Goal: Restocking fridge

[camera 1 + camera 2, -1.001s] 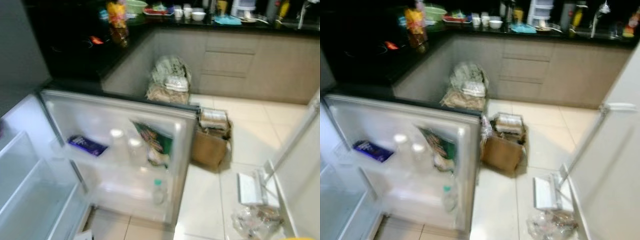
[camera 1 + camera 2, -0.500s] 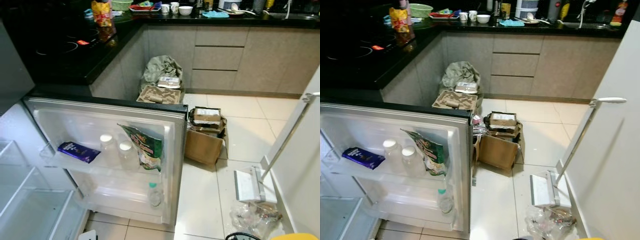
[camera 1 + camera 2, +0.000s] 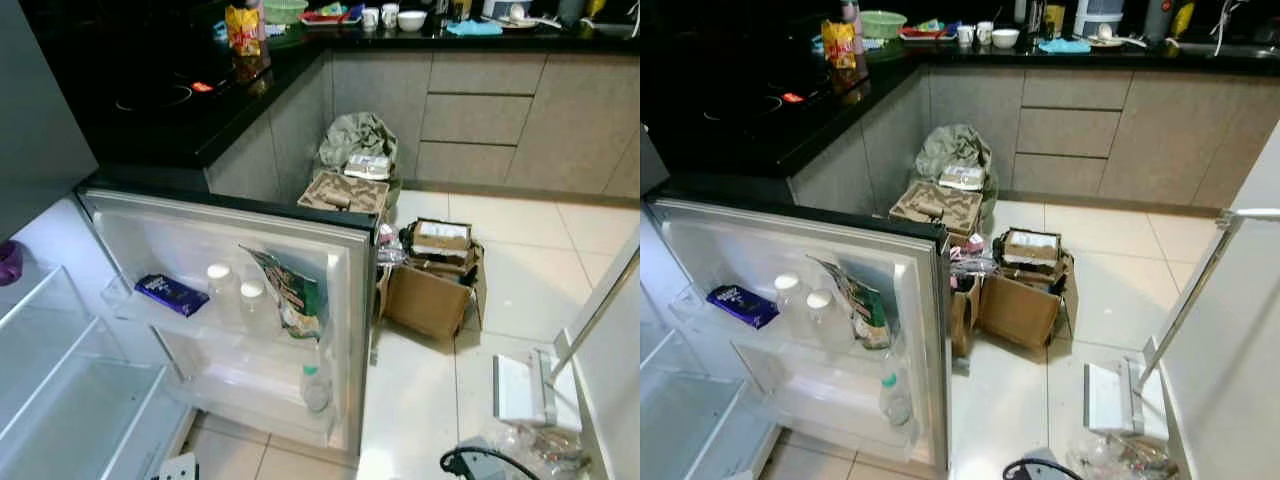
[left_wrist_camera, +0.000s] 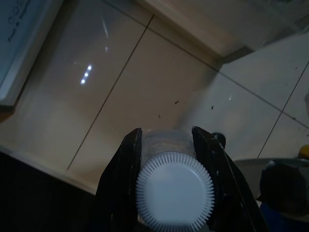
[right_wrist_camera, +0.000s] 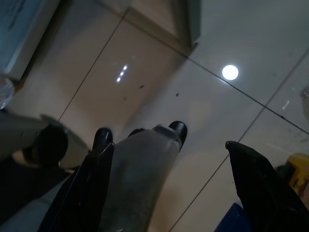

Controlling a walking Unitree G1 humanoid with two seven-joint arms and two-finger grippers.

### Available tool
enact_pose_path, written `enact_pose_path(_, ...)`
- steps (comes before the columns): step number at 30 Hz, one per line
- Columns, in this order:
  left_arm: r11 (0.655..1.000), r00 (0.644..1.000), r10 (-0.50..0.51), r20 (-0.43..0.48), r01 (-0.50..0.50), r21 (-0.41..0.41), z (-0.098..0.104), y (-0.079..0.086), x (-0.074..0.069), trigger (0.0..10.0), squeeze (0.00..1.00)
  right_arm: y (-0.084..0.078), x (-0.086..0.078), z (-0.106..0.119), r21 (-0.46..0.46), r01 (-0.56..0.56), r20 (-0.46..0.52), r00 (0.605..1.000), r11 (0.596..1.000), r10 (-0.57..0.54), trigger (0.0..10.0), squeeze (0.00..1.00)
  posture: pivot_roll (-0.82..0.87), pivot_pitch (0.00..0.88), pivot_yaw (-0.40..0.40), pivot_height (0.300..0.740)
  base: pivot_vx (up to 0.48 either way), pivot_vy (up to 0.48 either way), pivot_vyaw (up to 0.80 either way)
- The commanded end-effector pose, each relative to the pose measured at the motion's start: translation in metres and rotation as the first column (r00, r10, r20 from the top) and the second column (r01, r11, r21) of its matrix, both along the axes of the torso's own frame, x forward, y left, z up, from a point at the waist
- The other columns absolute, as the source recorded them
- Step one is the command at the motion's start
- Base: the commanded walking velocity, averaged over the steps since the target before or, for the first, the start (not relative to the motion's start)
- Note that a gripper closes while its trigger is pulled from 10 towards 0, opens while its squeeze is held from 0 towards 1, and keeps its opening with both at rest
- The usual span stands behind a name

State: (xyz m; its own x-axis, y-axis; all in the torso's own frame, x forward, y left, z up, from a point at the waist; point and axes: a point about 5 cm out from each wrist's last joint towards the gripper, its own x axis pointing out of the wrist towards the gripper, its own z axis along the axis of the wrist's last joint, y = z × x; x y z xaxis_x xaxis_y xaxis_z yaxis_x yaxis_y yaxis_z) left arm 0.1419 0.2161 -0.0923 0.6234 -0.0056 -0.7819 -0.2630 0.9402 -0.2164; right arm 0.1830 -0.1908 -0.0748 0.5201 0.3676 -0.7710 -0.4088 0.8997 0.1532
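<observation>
Glossy pale floor tiles (image 3: 420, 400), glossy black countertop (image 3: 160, 110), matt brown cardboard box (image 3: 432, 300), translucent plastic fridge door shelves (image 3: 230, 320), ribbed white plastic bottle cap (image 4: 174, 193).

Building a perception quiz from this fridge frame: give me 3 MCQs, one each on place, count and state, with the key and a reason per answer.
1. Where does the blue packet lie?
A. on the counter
B. in the upper shelf of the fridge door
C. on the floor

2. How many white-capped jars stand beside the green bag in that shelf?
A. two
B. four
C. none

3. What state is the left end effector in?
A. open, holding nothing
B. shut on the white-capped bottle
C. folded away

Key: 1 B, the packet rests in the open fridge door upper shelf. 2 A, two white caps show side by side. 3 B, its fingers press both sides of the white-capped bottle.
</observation>
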Motion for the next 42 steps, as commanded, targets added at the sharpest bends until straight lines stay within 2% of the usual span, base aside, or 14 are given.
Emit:
enact_pose_path(1, 1.000, 1.000, -0.005, -0.006, 0.005, -0.001, -0.001, 0.000, -0.002, 10.0, 0.00, 0.005, 0.012, 0.006, 0.018, -0.039, 0.043, 0.998, 0.999, 0.038, 10.0, 0.00, -0.10, 0.044, 0.028, 0.740, 0.000, 0.000, 0.00)
enact_pose_path(7, 1.000, 1.000, -0.029, -0.009, 0.028, -0.006, -0.001, -0.001, -0.003, 10.0, 0.00, 0.014, 0.029, 0.017, 0.027, -0.129, 0.101, 0.987, 0.991, 0.126, 10.0, 0.00, -0.10, 0.044, 0.028, 0.740, 0.000, -0.400, 0.00)
enact_pose_path(11, 1.000, 1.000, -0.013, -0.010, 0.013, 0.012, -0.001, 0.001, -0.002, 10.0, 0.00, 0.018, 0.033, 0.019, 0.023, -0.154, 0.112, 0.982, 0.988, 0.151, 10.0, 0.00, -0.10, 0.044, 0.028, 0.740, 0.000, -0.480, 0.00)
enact_pose_path(20, 1.000, 1.000, 0.002, 0.010, -0.002, 0.008, 0.001, 0.001, 0.002, 10.0, 0.00, 0.032, 0.042, 0.025, 0.024, -0.244, 0.165, 0.957, 0.969, 0.237, 10.0, 0.00, -0.10, 0.054, 0.029, 0.740, 0.000, 0.000, 0.00)
enact_pose_path(29, 1.000, 0.999, -0.007, 0.036, 0.006, 0.021, 0.004, 0.002, 0.008, 10.0, 0.00, 0.053, 0.050, 0.035, 0.057, -0.384, 0.217, 0.906, 0.922, 0.364, 10.0, 0.00, -0.10, 0.058, 0.030, 0.740, 0.000, 0.000, 0.00)
enact_pose_path(32, 0.999, 0.997, -0.011, 0.078, 0.007, 0.053, 0.009, 0.006, 0.018, 10.0, 0.00, 0.073, 0.048, 0.039, 0.093, -0.522, 0.251, 0.836, 0.848, 0.487, 10.0, 0.00, -0.10, 0.069, 0.032, 0.740, 0.000, 0.000, 0.00)
enact_pose_path(36, 0.996, 0.987, -0.041, 0.154, 0.028, 0.081, 0.020, 0.008, 0.038, 10.0, 0.00, 0.085, 0.042, 0.040, 0.066, -0.632, 0.266, 0.757, 0.772, 0.597, 10.0, 0.00, -0.10, 0.082, 0.031, 0.740, 0.000, 0.000, 0.00)
enact_pose_path(38, 0.996, 0.984, -0.052, 0.170, 0.038, 0.084, 0.023, 0.008, 0.043, 10.0, 0.00, 0.086, 0.040, 0.039, 0.055, -0.649, 0.265, 0.742, 0.759, 0.616, 10.0, 0.00, -0.10, 0.082, 0.031, 0.740, 0.000, 0.000, 0.00)
enact_pose_path(40, 0.995, 0.969, -0.070, 0.238, 0.051, 0.086, 0.033, 0.006, 0.060, 10.0, 0.00, 0.087, 0.037, 0.037, 0.023, -0.668, 0.267, 0.721, 0.744, 0.639, 10.0, 0.00, -0.11, 0.095, 0.034, 0.740, 0.000, 0.000, 0.00)
enact_pose_path(41, 0.995, 0.969, -0.070, 0.238, 0.051, 0.086, 0.033, 0.006, 0.060, 10.0, 0.00, 0.087, 0.037, 0.037, 0.023, -0.668, 0.267, 0.721, 0.744, 0.639, 10.0, 0.00, -0.11, 0.095, 0.034, 0.740, 0.000, 0.000, 0.00)
enact_pose_path(42, 0.995, 0.962, -0.074, 0.264, 0.052, 0.086, 0.037, 0.005, 0.067, 10.0, 0.00, 0.087, 0.037, 0.037, 0.016, -0.670, 0.269, 0.718, 0.742, 0.642, 10.0, 0.00, -0.11, 0.095, 0.034, 0.740, 0.000, 0.000, 0.00)
